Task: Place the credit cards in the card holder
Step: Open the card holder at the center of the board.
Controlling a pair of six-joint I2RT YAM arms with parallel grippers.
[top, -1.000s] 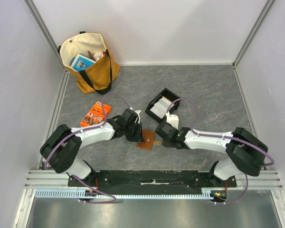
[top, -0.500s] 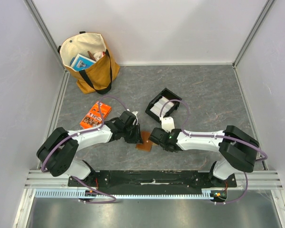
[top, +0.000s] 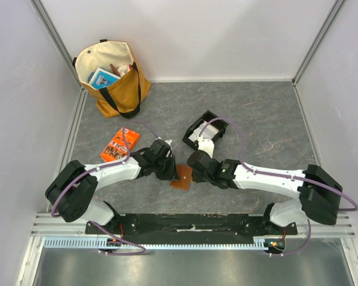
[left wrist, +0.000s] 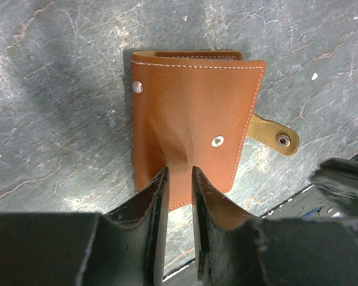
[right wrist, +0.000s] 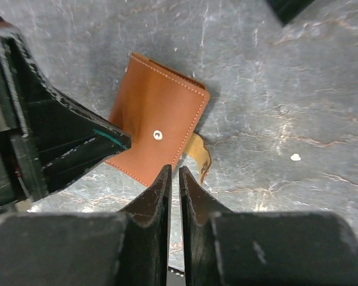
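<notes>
The tan-brown card holder lies closed on the grey table between both arms. In the left wrist view the card holder has its snap strap sticking out to the right. My left gripper is shut on the near edge of its cover, and the leather puckers between the fingertips. My right gripper has its jaws almost together well above the card holder's edge beside the strap, with nothing showing between them. White credit cards lie in the black tray, partly hidden by the right arm.
An orange printed packet lies left of the left arm. A yellow tote bag with items inside stands at the back left. The tray's corner shows at the top of the right wrist view. Walls enclose the table on three sides.
My right gripper has moved left and up, above the card holder's strap side and its jaws have narrowed a little. The left gripper has kept its hold, shifting slightly.
</notes>
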